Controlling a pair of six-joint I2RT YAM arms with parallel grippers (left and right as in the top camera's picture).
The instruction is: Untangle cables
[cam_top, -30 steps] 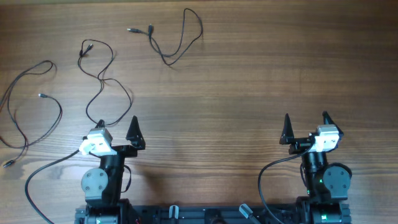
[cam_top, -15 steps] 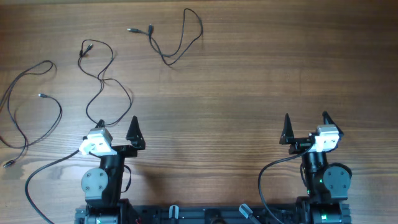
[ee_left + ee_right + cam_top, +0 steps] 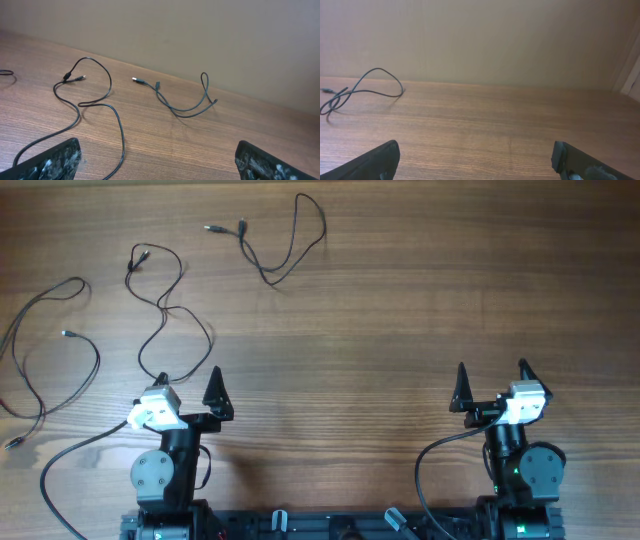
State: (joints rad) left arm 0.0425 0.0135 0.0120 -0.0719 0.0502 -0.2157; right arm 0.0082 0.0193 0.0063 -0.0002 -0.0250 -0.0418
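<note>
Three thin black cables lie apart on the wooden table. One cable (image 3: 50, 350) loops at the far left. A second cable (image 3: 165, 305) winds from the upper left down to my left gripper; it also shows in the left wrist view (image 3: 112, 112). A third cable (image 3: 285, 250) curves at the top centre; it also shows in the left wrist view (image 3: 187, 105) and the right wrist view (image 3: 365, 87). My left gripper (image 3: 190, 385) is open and empty, its left finger by the second cable's near loop. My right gripper (image 3: 492, 380) is open and empty, far from the cables.
The wooden table (image 3: 400, 310) fills the overhead view. A beige wall (image 3: 480, 40) stands behind its far edge. Both arm bases with their thicker black cables (image 3: 70, 455) sit at the front edge.
</note>
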